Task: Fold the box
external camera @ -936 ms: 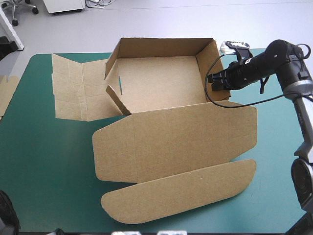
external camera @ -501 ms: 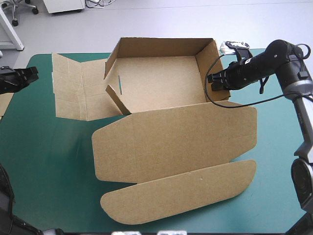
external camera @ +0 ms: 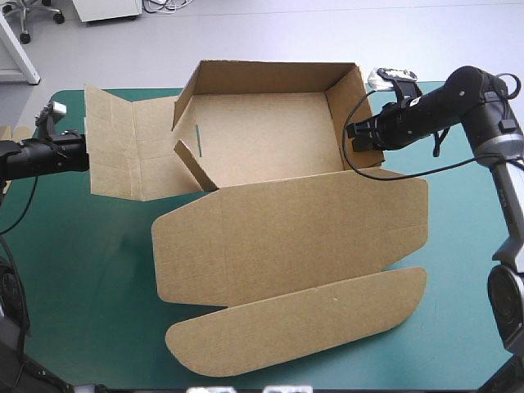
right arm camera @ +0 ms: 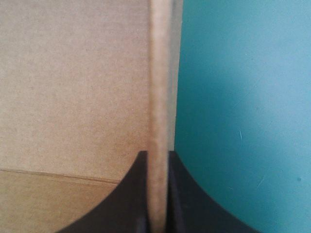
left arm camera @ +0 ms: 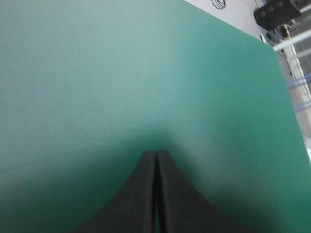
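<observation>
From above, the box's [external camera: 270, 131] right wall [external camera: 342, 102] hides the outer finger of my right gripper [external camera: 358, 137]. At that wrist the wall's edge is only a blurred pale band. My left gripper [external camera: 84, 154] ends at the side flap [external camera: 123, 155]; whether they touch is too small to tell. My left arm covers most of the spare board [external camera: 6, 133], and the picture's edge cuts off the rest.
</observation>
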{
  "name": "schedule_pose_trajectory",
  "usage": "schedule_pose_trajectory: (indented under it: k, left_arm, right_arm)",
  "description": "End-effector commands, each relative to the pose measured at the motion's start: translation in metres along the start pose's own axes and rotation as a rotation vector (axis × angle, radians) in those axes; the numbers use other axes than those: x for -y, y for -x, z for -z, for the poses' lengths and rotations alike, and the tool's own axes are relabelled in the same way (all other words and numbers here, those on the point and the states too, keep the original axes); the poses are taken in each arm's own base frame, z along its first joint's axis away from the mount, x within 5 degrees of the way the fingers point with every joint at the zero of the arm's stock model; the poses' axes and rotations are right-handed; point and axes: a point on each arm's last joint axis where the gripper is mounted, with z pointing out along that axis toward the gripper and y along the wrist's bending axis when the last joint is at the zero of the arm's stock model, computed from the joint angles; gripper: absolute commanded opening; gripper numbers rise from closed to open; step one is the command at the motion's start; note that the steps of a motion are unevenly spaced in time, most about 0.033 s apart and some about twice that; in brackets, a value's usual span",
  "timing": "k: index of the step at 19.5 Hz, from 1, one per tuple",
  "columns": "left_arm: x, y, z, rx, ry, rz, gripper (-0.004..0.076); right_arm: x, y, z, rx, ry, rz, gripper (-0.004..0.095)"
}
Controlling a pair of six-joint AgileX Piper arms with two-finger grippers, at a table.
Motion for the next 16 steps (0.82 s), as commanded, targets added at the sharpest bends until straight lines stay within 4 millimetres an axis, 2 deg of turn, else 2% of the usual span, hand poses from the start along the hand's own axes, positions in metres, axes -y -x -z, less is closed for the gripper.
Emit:
schedule_pose_trajectory:
  k: [1, 4, 7, 11, 16]
  left_arm:
    - [0.049, -0.001, -0.005, -0.023, -0.169, -0.065, -0.0010]
    - [0.065, -0.007, -0.013, -0.076, -0.230, -0.087, -0.0010]
    - [0.084, -0.008, -0.002, -0.063, -0.297, -0.106, -0.0010]
    - [0.102, -0.010, 0.013, -0.038, -0.300, -0.142, -0.0010]
    - [0.130, -0.021, 0.006, -0.075, -0.352, -0.198, -0.0010]
  right_arm:
    - [-0.019, 0.004, 0.023, 0.080, 0.063, 0.018, -0.0015]
    - [-0.019, 0.004, 0.023, 0.080, 0.063, 0.018, -0.0015]
    - [-0.019, 0.004, 0.023, 0.079, 0.059, 0.020, -0.0015]
    - [-0.019, 0.004, 0.023, 0.079, 0.059, 0.022, -0.0015]
    - [-0.019, 0.004, 0.023, 0.079, 0.059, 0.022, -0.0015]
